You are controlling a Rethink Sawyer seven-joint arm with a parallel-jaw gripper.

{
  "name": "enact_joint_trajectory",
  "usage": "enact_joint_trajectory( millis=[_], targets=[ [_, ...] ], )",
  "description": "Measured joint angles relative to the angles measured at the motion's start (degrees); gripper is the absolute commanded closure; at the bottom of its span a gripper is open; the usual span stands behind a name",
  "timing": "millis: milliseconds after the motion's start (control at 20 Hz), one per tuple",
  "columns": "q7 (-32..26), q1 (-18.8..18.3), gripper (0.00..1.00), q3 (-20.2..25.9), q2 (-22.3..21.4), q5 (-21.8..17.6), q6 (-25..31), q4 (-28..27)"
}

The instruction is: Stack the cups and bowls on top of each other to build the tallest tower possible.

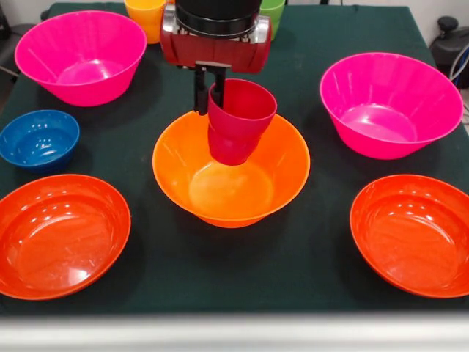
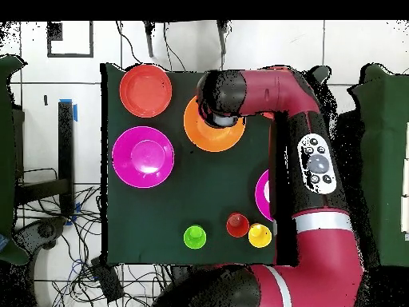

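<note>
Dark green cloth (image 1: 242, 271) on table

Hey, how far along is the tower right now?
Barely begun: nothing is stacked yet. In hand: the gripper holds the red cup, tilted, over the orange bowl, the likely base. Left: set it down there, then add the blue bowl and the remaining cups, such as the green cup.

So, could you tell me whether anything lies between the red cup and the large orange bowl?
Nothing visible does. The fingers pinch the red cup at its rim, and it hangs tilted right over the orange bowl, whose inside is bare.
</note>
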Motion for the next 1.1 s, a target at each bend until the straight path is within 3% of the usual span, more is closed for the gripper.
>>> enact_joint_trajectory(
  millis=[1100],
  targets=[
    [0.0,-2.6,1.00,0.0,-0.2,1.1,0.0,0.0]
  ],
)
